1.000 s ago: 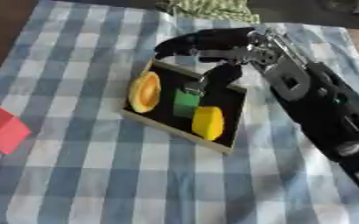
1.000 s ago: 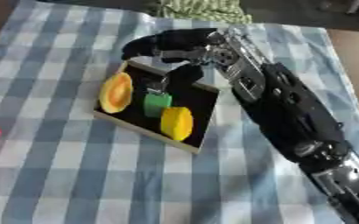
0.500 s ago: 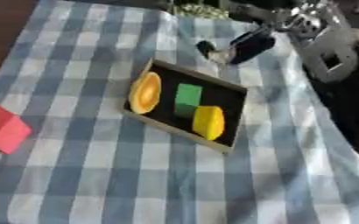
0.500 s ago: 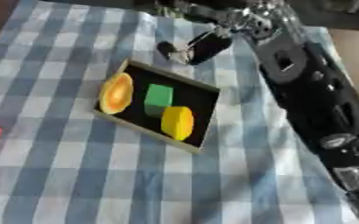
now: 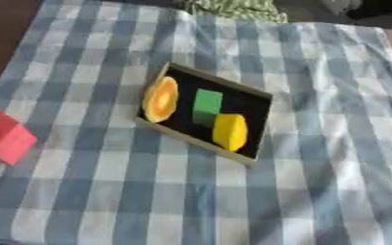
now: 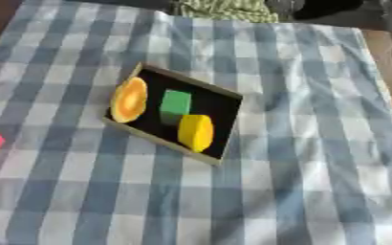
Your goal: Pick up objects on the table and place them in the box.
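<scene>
Blue-and-white checked cloth (image 5: 107, 191) covers the tabletop, where a shallow black box (image 5: 249, 103) already holds an orange disc (image 5: 160, 99), a green cube (image 5: 206, 102) and a yellow piece (image 5: 229, 131). One red block (image 5: 7, 136) lies outside it, near the cloth's left edge, well apart from the box. Neither robot hand is in view, so their state cannot be told. The block looks light and stiff; its opposite flat sides seem the likeliest hold. Open cloth lies between block and box, whose low rim needs clearing
</scene>
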`<action>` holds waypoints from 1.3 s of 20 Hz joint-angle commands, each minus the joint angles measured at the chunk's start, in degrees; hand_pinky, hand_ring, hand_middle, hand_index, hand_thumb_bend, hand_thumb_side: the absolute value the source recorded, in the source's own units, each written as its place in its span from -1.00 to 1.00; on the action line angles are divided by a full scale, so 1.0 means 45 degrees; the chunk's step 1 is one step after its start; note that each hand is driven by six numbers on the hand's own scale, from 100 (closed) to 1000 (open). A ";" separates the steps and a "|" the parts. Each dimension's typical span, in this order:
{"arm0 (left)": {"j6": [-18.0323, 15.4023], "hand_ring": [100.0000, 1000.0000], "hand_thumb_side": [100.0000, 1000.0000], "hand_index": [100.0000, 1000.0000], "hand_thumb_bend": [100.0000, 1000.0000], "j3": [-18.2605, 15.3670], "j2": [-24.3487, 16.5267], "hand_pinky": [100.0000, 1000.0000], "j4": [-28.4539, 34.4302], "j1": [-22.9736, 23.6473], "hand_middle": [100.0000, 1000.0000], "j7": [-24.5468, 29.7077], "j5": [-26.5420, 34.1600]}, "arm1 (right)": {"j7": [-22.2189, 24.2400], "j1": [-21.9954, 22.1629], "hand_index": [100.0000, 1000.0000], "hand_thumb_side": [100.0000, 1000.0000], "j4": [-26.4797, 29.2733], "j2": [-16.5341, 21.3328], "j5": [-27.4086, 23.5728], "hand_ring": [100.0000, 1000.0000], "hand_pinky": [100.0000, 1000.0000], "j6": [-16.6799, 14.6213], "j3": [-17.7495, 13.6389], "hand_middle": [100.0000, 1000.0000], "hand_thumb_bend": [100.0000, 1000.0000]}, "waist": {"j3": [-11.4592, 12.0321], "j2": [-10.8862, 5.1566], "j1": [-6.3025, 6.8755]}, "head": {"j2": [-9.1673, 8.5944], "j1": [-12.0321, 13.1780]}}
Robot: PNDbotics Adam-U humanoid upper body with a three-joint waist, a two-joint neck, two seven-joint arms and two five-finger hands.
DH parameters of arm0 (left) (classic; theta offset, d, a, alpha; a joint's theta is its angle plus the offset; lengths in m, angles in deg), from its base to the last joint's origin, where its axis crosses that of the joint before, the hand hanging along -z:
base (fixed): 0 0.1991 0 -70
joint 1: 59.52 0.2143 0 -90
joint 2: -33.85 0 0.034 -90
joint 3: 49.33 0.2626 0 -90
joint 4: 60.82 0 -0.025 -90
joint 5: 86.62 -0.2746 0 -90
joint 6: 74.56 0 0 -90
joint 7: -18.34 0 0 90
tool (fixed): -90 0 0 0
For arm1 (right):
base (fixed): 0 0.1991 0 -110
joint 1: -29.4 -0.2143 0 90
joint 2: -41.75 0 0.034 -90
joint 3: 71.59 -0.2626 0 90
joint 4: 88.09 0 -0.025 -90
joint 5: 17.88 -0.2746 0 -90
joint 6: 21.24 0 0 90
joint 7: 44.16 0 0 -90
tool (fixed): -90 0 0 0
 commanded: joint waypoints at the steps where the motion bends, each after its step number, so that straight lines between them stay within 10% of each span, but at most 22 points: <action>1: -0.0222 0.66 -0.92 0.80 -0.96 0.0515 -0.1377 0.87 0.0141 -0.0172 0.53 0.0566 -0.0617 | -0.0627 0.0297 0.78 -1.00 0.0706 0.1208 -0.0657 0.61 0.75 0.0566 -0.0864 0.60 -1.00 | -0.0037 -0.0398 0.0266 | 0.0138 -0.0036; 15: -0.2610 0.82 -1.00 0.77 0.54 0.2028 -0.5198 0.94 -0.3292 -0.0753 0.59 0.3426 -0.3478 | -0.3488 0.1523 0.73 -1.00 0.1326 0.1777 -0.1957 0.55 0.74 0.2063 -0.1386 0.54 -1.00 | -0.0175 -0.0599 0.0228 | 0.0192 0.0764; 26: -0.3968 0.82 -1.00 0.80 0.46 0.2869 -0.5014 0.93 -0.4979 -0.1281 0.60 0.5897 -0.5949 | -0.4406 0.1567 0.69 -1.00 0.0878 0.1277 -0.1838 0.51 0.74 0.2134 -0.1110 0.49 -1.00 | -0.0164 -0.0724 0.0241 | 0.0227 0.1014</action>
